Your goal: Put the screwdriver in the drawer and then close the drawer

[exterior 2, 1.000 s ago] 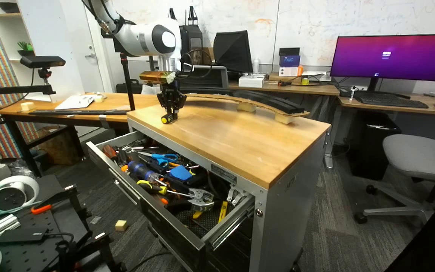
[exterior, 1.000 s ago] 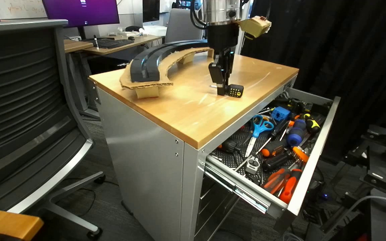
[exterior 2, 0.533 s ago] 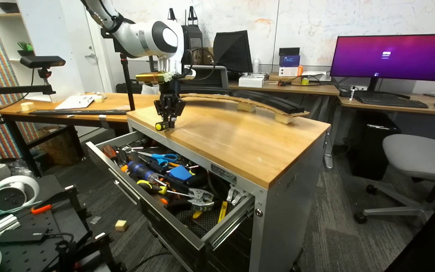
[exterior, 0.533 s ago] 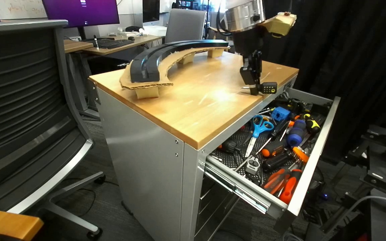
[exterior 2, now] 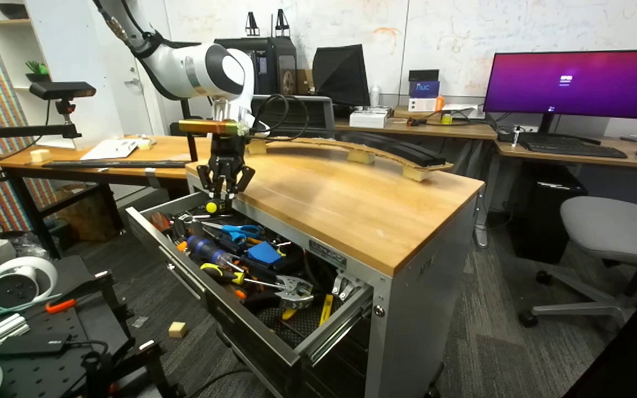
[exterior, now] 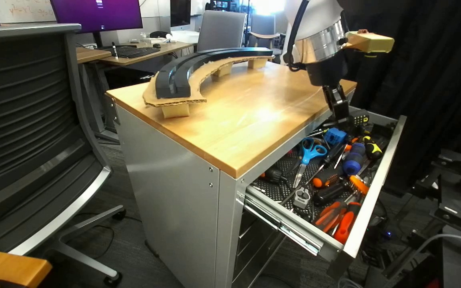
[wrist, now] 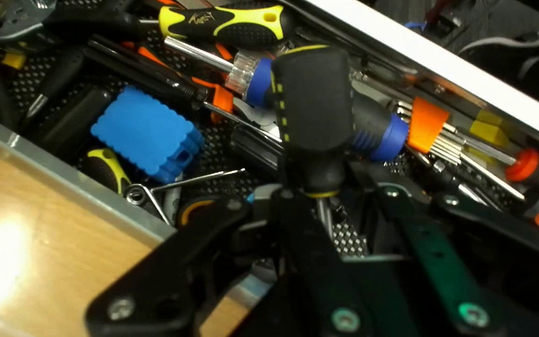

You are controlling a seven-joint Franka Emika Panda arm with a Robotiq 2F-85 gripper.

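Observation:
The stubby black screwdriver (exterior: 361,119) with yellow marks is held in my gripper (exterior: 341,118). In an exterior view its yellow end shows on the screwdriver (exterior 2: 217,207), under the fingers of the gripper (exterior 2: 223,198). In the wrist view the screwdriver's thick handle (wrist: 315,100) points away from the fingers (wrist: 318,182), and its metal shaft shows between them. The pale-grey drawer (exterior: 377,188) is pulled open and full of tools; its front also shows in an exterior view (exterior 2: 213,301). The gripper and screwdriver are over the drawer, beside the wooden top's edge.
The wooden top (exterior: 254,120) bears a curved black track (exterior: 174,78) on cardboard. In the drawer lie blue scissors (exterior: 309,154), a blue block (wrist: 145,133), a blue-handled tool (exterior: 353,159) and red-handled tools (exterior: 347,222). The drawer's raised front edge (wrist: 438,61) bounds it.
My gripper has carried the screwdriver from above the wooden top, across its edge, to over the open drawer, lower and with the wrist more tilted. The drawer has not moved.

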